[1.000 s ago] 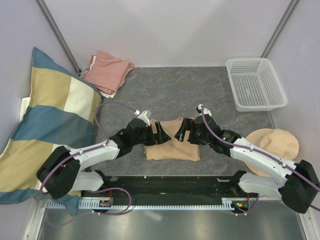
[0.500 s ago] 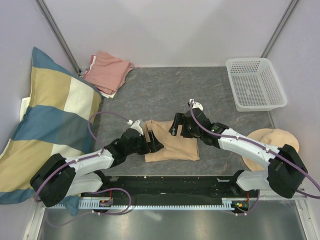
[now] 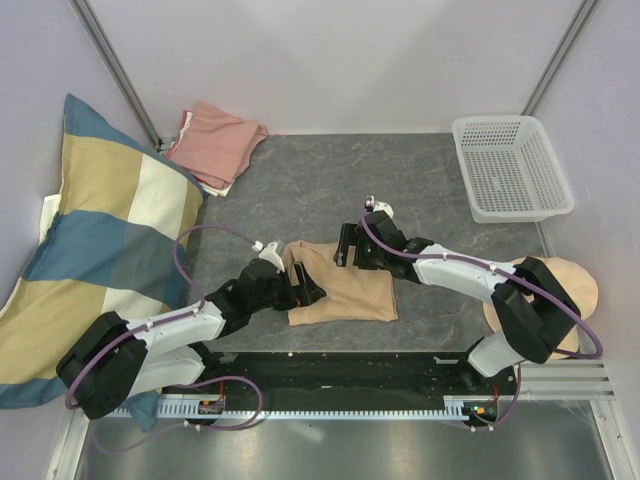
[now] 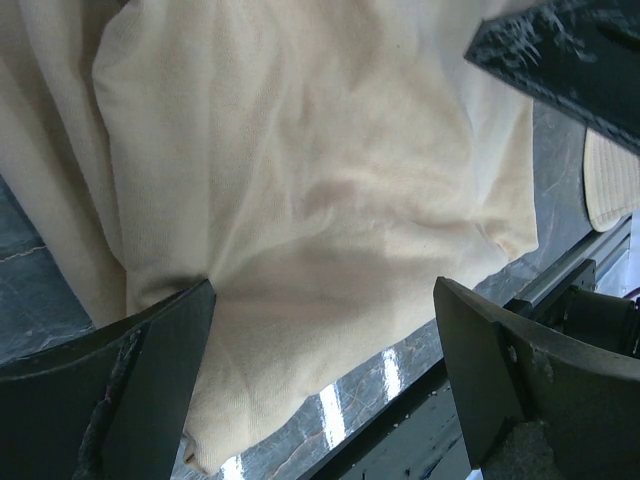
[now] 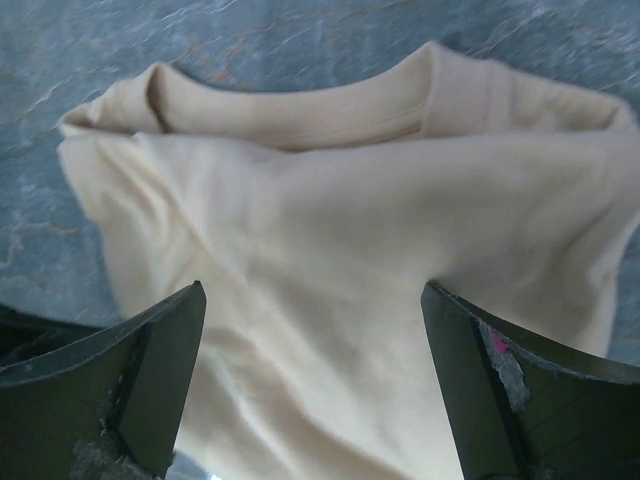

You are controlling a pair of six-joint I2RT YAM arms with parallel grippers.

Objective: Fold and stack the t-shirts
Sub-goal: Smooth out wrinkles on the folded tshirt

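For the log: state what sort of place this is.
Likely a robot lab test cell: plain lilac walls around a grey marbled tabletop, two white robot arms, a tan cloth t-shirt.

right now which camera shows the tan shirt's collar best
The right wrist view: the tan t-shirt fills it, its collar clear along the top. The left wrist view shows only plain cloth; the top view shows the shirt small, collar indistinct.
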